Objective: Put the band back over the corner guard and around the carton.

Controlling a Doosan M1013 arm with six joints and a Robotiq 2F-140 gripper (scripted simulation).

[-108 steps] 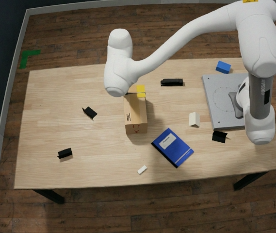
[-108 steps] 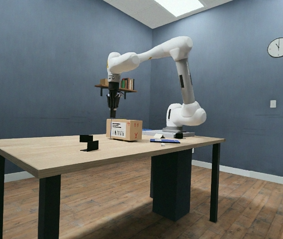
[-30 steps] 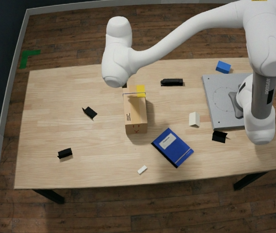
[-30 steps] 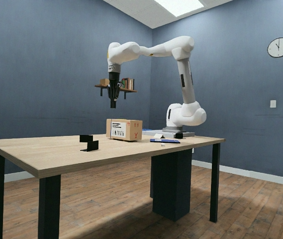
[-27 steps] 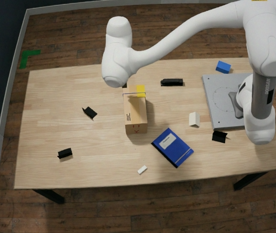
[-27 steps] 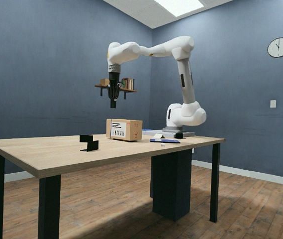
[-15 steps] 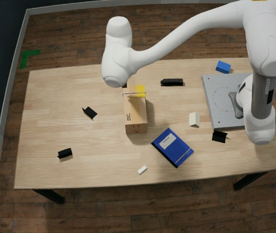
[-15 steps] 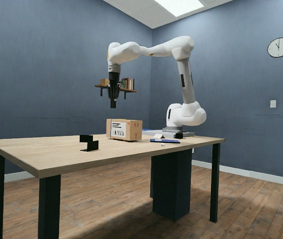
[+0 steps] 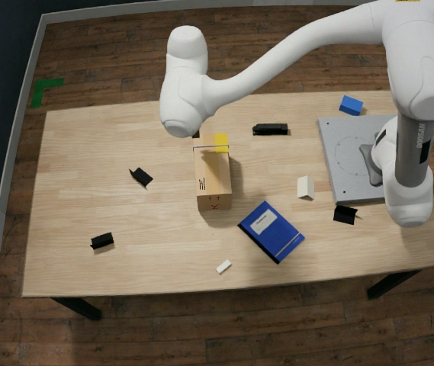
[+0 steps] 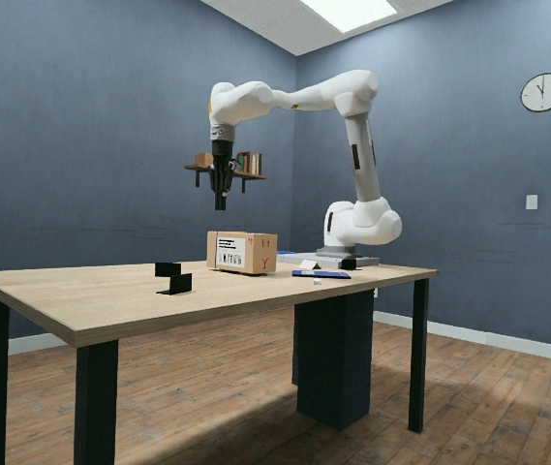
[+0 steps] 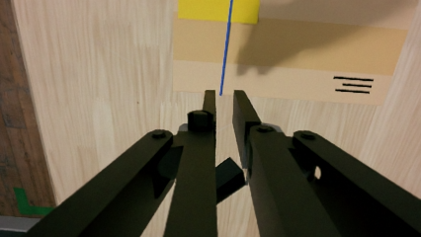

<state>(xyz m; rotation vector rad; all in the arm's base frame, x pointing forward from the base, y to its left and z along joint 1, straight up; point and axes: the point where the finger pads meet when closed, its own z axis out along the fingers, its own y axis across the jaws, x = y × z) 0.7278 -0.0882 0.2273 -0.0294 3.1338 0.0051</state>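
Observation:
The brown carton (image 9: 213,177) lies flat on the table, also in the side view (image 10: 241,251) and the wrist view (image 11: 292,59). A yellow corner guard (image 9: 221,142) sits on its far top corner and shows in the wrist view (image 11: 218,10). A thin blue band (image 9: 210,146) runs straight across the carton's far end and over the guard; it shows as a blue line in the wrist view (image 11: 225,49). My gripper (image 10: 220,204) (image 11: 223,107) hangs well above the carton's far end, fingers nearly together with nothing between them. In the overhead view the arm hides it.
Black angle brackets lie around: (image 9: 269,128), (image 9: 141,175), (image 9: 101,240), (image 9: 345,214). A blue book (image 9: 271,231), a white block (image 9: 305,186), a small white piece (image 9: 223,266) and a blue cube (image 9: 351,104) are on the table. The grey base plate (image 9: 351,157) is at the right.

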